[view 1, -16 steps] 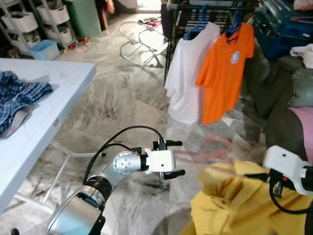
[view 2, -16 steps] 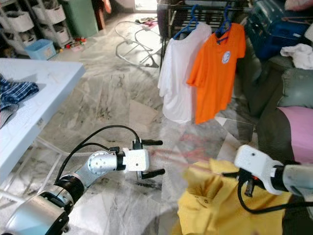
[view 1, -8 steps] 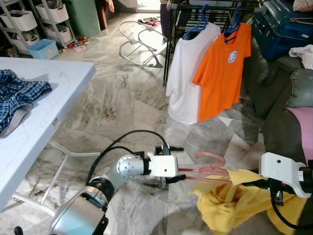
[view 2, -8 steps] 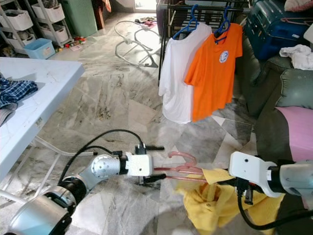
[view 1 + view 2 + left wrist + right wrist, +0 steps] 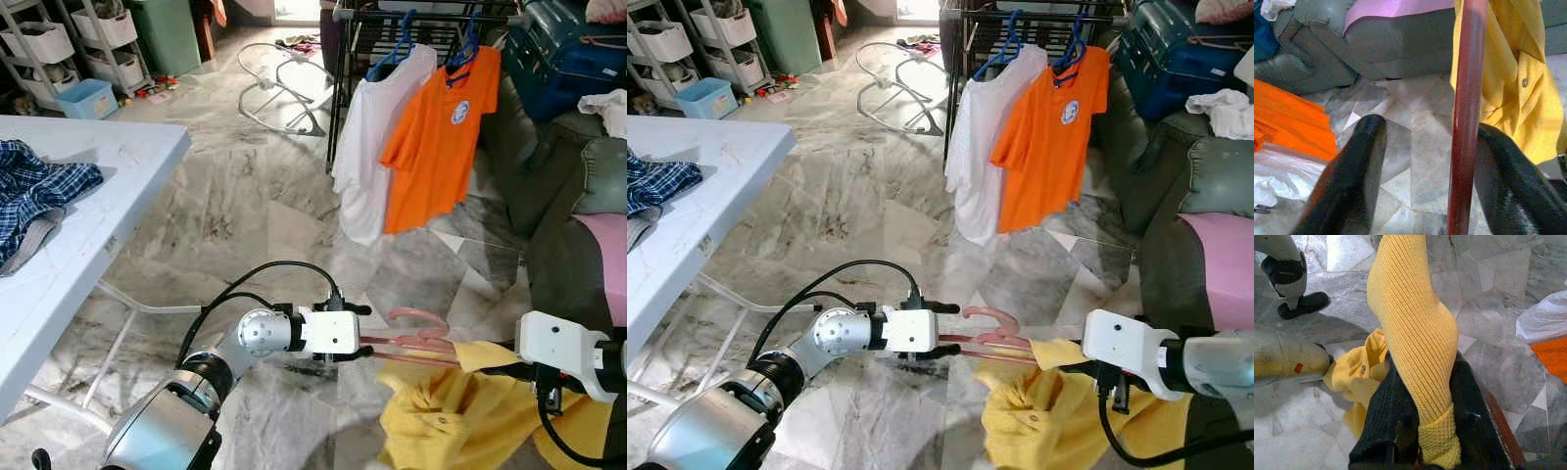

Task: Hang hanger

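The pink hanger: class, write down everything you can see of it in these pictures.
The pink hanger looks like glossy plastic, pink to reddish. It lies roughly level above the marble floor, its curved hook rising at the middle. The left claw holds one end; in the left wrist view the bar runs against one black finger, the other standing apart. The far end disappears into the yellow shirt, which the right claw pinches.

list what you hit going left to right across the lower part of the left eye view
white table → left pincer → pink hanger → yellow shirt → right arm's white wrist block
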{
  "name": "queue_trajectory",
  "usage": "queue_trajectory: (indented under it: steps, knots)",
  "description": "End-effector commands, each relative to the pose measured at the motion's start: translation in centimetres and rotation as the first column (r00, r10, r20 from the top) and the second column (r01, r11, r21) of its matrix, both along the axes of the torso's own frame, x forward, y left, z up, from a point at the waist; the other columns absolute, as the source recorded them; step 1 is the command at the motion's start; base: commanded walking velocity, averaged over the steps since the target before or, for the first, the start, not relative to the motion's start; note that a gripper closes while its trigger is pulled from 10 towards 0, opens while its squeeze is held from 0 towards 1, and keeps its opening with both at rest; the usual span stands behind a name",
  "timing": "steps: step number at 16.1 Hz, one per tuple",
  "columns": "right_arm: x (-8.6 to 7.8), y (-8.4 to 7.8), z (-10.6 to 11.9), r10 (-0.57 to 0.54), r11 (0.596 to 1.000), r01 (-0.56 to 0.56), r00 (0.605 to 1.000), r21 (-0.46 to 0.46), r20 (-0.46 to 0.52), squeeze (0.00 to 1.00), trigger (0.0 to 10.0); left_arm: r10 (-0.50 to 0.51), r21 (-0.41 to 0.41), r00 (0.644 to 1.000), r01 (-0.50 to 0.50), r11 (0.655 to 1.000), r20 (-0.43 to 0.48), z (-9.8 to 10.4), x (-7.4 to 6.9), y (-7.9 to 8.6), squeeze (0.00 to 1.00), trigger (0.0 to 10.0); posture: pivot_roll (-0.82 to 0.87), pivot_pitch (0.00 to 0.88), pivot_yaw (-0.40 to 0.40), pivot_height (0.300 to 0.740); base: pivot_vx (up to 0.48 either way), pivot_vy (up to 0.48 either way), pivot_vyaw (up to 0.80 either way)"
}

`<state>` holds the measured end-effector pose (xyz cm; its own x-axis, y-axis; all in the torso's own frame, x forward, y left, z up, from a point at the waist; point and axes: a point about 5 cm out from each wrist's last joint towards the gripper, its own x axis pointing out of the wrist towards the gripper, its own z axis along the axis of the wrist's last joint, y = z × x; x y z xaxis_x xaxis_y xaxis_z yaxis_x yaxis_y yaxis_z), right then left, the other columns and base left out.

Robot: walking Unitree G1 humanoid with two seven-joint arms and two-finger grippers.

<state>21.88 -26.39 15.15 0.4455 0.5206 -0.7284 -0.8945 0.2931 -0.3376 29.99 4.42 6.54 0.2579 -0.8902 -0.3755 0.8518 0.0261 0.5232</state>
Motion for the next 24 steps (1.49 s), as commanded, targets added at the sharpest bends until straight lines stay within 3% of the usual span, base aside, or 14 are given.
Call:
queue_trajectory:
  steps: [1,17,18,19,22,24]
  knots:
    - [0.2,0.0,1.0,0.007,1.000,-0.007,0.998,-0.006,0.059,0.00,0.0,-0.004,0.015,1.000,0.004,1.000,0.002,0.4,0.5,0.2,0.00,0.0,-0.14,0.053,0.019,0.740,0.000,0.000,0.00]
    - [0.4,-0.2,0.6,-0.008,1.000,0.010,0.996,-0.016,0.085,0.00,0.0,-0.020,0.037,0.998,0.022,0.999,-0.067,0.4,0.5,-0.4,0.00,0.0,-0.15,0.053,0.022,0.740,0.000,0.000,0.00]
    - [0.5,0.0,0.5,-0.019,1.000,0.019,0.996,0.002,0.089,0.03,2.2,-0.018,0.038,0.997,0.021,0.999,-0.070,0.3,0.5,-0.4,0.00,0.0,-0.15,0.054,0.023,0.740,0.000,0.000,0.00]
    - [0.7,0.2,0.4,-0.039,0.999,0.036,0.995,0.032,0.097,1.00,10.0,-0.008,0.034,0.997,0.011,0.999,-0.074,0.4,0.5,-0.4,0.00,0.0,-0.14,0.054,0.022,0.740,0.000,0.000,0.00]
    - [1.0,-0.2,0.3,-0.051,0.997,0.047,0.996,0.055,0.079,1.00,10.0,0.027,0.010,0.995,-0.026,1.000,-0.092,0.3,0.7,-0.3,0.00,0.0,-0.14,0.055,0.016,0.740,0.000,0.000,0.00]
    - [1.9,-1.6,0.2,-0.072,0.997,0.077,0.988,-0.030,0.138,1.00,10.0,0.050,-0.001,0.992,-0.050,0.999,-0.115,0.0,0.5,0.0,0.00,0.0,-0.15,0.054,0.014,0.740,0.000,0.000,0.00]
